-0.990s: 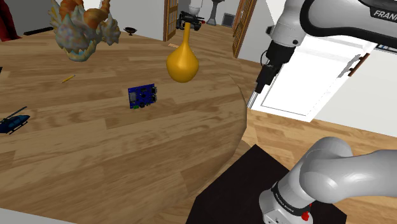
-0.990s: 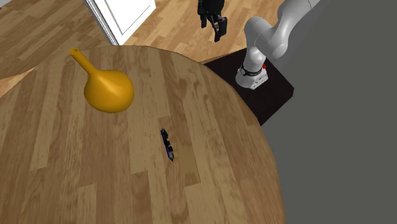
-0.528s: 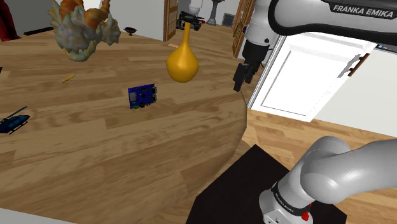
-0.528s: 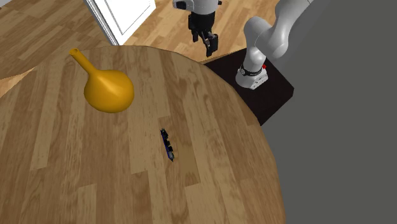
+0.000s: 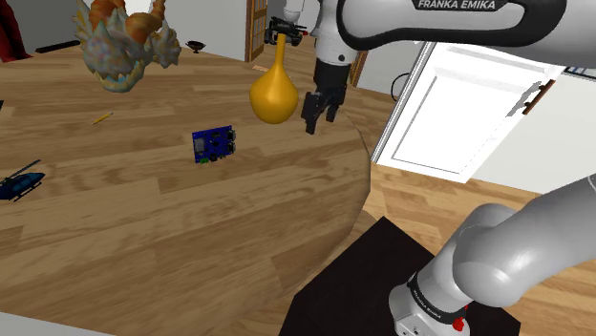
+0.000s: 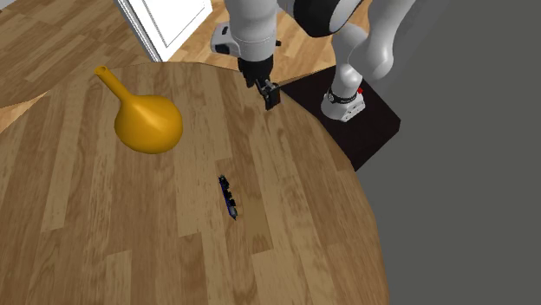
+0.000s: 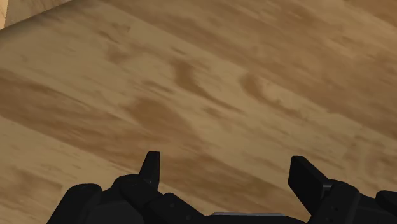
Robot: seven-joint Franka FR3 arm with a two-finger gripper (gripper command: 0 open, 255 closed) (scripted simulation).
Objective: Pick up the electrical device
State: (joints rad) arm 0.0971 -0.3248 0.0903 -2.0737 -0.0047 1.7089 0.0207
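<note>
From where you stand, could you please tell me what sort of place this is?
Probably a living or dining room in a house: there is a large round wooden table, a wood-plank floor beside it, and a white panelled door beyond the table's edge.

Orange gourd vase, round wooden table, white door

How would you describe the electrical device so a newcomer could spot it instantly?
Start at the round wooden table and find the orange gourd-shaped vase. To the shoulder view's left of it, nearer the camera, sits a small blue circuit board. It is the only thin rectangle there, unlike the blue toy helicopter farther left.
</note>
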